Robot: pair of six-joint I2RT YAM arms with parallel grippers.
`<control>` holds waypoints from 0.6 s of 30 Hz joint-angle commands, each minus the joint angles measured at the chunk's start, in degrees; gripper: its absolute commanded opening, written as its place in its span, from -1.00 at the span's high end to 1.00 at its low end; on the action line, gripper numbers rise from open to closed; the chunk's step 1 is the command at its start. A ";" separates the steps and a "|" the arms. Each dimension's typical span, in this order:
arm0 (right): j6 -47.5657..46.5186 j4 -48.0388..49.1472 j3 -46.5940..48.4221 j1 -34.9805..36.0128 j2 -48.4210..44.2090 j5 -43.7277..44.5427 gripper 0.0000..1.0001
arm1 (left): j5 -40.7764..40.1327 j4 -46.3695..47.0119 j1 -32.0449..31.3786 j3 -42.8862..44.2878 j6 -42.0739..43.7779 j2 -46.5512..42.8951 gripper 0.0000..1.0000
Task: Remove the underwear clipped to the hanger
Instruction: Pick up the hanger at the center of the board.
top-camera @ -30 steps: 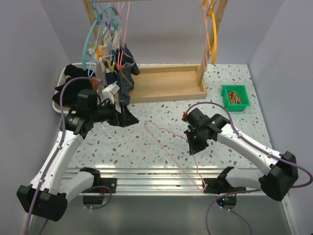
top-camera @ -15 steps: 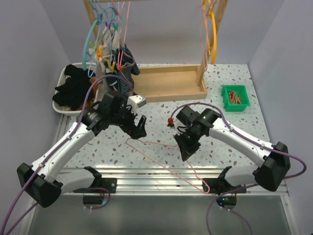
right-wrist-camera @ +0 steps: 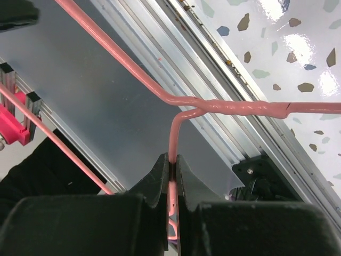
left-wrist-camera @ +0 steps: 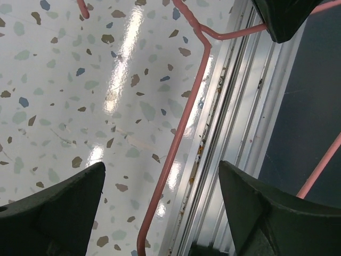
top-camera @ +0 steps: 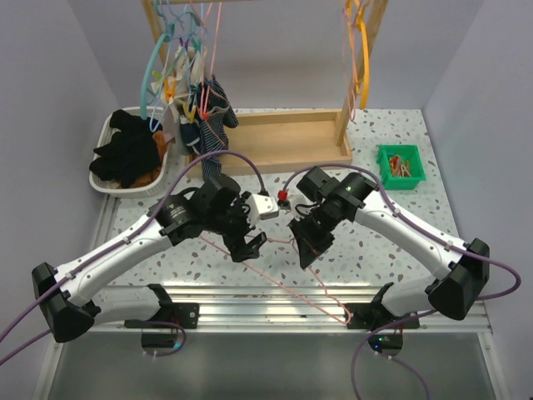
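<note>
The right gripper is clamped tight on a thin pink wire hanger just below its twisted neck. The left gripper gapes wide, empty, with the hanger's long wire in line with the gap between its fingers. No cloth shows on this hanger. Black soft cloth underwear lies heaped in a white tray, well off to the far left of the left gripper, the nearer one.

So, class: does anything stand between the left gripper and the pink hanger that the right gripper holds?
Nothing visible does. The left gripper is open right above the pink hanger wire, with the speckled table and its metal edge behind it. The right gripper is shut on the hanger near its twisted neck.
</note>
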 commanded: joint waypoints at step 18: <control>6.95 2.67 3.72 0.36 -3.52 8.81 -0.70 | -3.86 -1.49 -2.01 0.49 0.11 1.59 1.00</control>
